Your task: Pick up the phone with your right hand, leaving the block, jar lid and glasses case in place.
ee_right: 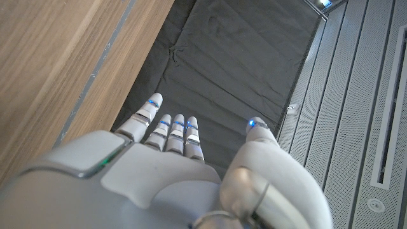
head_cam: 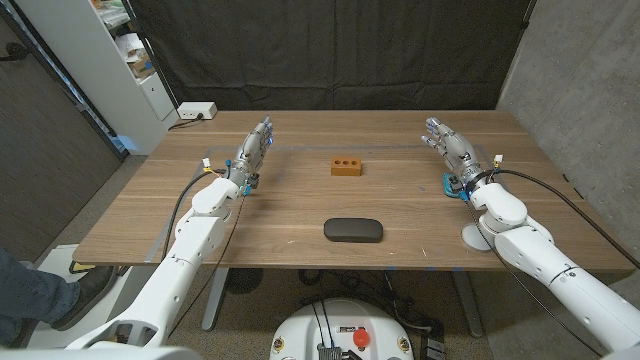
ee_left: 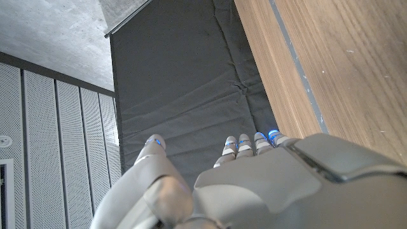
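On the tabletop (head_cam: 200, 225), the block (head_cam: 346, 166) sits near the middle, with the glasses case (head_cam: 352, 230) in front of it, nearer the robot. The jar lid (head_cam: 472, 236) lies at the right, beside the right forearm. The left hand (head_cam: 252, 152) and right hand (head_cam: 450, 146) flank the block, well apart.

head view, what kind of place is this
Likely a lab or workshop test bay: a wooden table set against a black curtain, bare concrete walls, and a white shelf unit.
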Controlling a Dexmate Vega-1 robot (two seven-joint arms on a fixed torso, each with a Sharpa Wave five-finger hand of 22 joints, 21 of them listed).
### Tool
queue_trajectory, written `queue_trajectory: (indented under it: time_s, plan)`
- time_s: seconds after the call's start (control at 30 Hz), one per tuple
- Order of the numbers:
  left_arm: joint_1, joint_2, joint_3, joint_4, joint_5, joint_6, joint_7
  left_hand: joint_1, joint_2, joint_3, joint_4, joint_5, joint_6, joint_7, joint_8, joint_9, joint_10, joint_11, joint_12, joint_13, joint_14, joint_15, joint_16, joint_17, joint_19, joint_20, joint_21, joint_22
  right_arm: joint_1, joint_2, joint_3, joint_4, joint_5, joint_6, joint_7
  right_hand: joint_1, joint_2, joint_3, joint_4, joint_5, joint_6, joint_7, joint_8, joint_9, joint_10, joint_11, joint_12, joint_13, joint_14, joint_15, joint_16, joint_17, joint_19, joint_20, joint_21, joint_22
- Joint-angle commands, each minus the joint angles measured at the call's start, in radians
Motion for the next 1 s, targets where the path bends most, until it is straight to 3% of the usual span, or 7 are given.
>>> queue_trajectory:
  time_s: [0.03, 1.0]
  plan:
    - [0.003, -0.001, -0.002, -0.003, -0.004, 0.001, -0.005, -0.002, 0.010, -0.003, -0.005, 0.007, 0.003, 0.004, 0.003, 0.004, -0.008, 0.003, 0.007, 0.005, -0.029, 0.006, 0.000, 0.003, -0.005, 0.007, 0.004, 0.005, -0.022, -0.021, 0.014, -0.022, 0.009, -0.008, 0.004, 0.005, 0.004, -0.004, -0.004, 0.000, 0.007, -0.004, 0.003, 0.003, 0.008, -0.002, 0.006, 0.004, 0.009, -0.005, 0.007, 0.001, 0.010, 0.004, -0.001, 0.002]
    - [0.021, 0.010, -0.010, -0.022, -0.009, -0.008, -0.006, -0.001, 0.015, -0.005, -0.006, 0.008, 0.004, 0.002, 0.003, 0.004, -0.007, -0.002, 0.008, 0.005, -0.031, 0.005, 0.001, 0.003, -0.005, 0.013, 0.004, 0.006, -0.118, -0.075, 0.056, -0.142, -0.058, -0.042, -0.102, 0.010, 0.007, -0.007, -0.010, 0.000, 0.008, -0.008, 0.002, 0.003, 0.010, -0.003, 0.006, 0.004, 0.018, -0.007, 0.008, 0.000, 0.015, 0.006, -0.003, 0.002]
